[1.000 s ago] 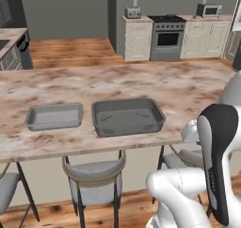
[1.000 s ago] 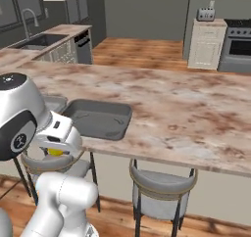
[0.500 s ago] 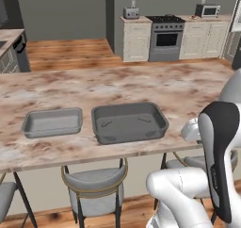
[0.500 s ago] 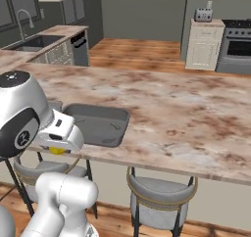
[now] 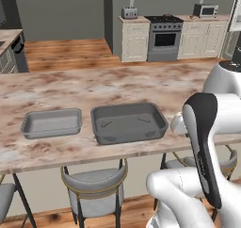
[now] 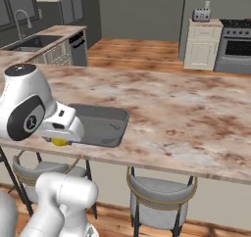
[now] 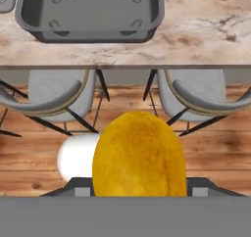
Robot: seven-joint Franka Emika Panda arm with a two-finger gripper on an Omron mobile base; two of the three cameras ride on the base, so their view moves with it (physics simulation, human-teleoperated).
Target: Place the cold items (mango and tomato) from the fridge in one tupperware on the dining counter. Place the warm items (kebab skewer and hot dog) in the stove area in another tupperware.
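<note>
We see the mango point(image 7: 139, 155) held in our gripper point(image 7: 139, 189), the fingers pinching it from both sides, out in front of the dining counter point(image 5: 70, 88) above the wood floor point(image 7: 211, 153) and two stools point(image 7: 54, 91). Beyond the counter's edge sits a dark grey tray point(image 7: 90, 11); just beside it lies a lighter, smaller tupperware point(image 5: 51, 122). The stove point(image 5: 164, 36) stands well beyond, against the back wall.

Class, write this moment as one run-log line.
gripper: shut on mango | position: short of dining counter edge | dark tupperware: empty | next: likely mango into tupperware
</note>
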